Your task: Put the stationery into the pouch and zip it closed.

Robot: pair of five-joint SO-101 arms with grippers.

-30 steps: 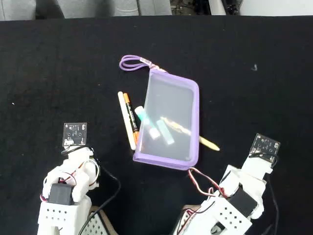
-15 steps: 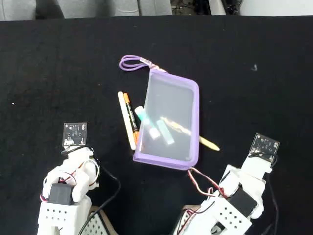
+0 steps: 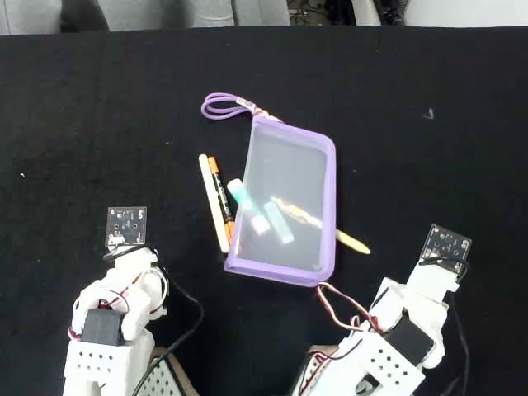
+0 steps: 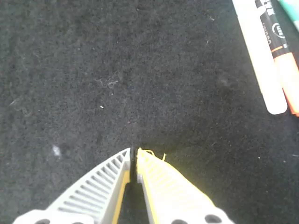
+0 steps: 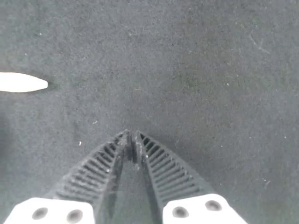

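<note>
Nothing moved: left gripper [image 4: 134, 152], right gripper [image 5: 131, 136] both closed

We took this for robotics lab or hobby workshop, not home. Desk [image 3: 429, 82] was draped in black felt-like cloth, flecked with lint. Left arm [image 3: 111, 322] and right arm [image 3: 404, 330] were small, white, plastic, printed-looking, with loose red and black wires [image 3: 342, 305] and bare circuit board [image 3: 126, 225] exposed. Past desk's far edge we noted dark clutter of gear [image 3: 346, 10], grey shapes [image 3: 165, 12] we could not identify, and strip of white wall [image 3: 462, 10].
</note>
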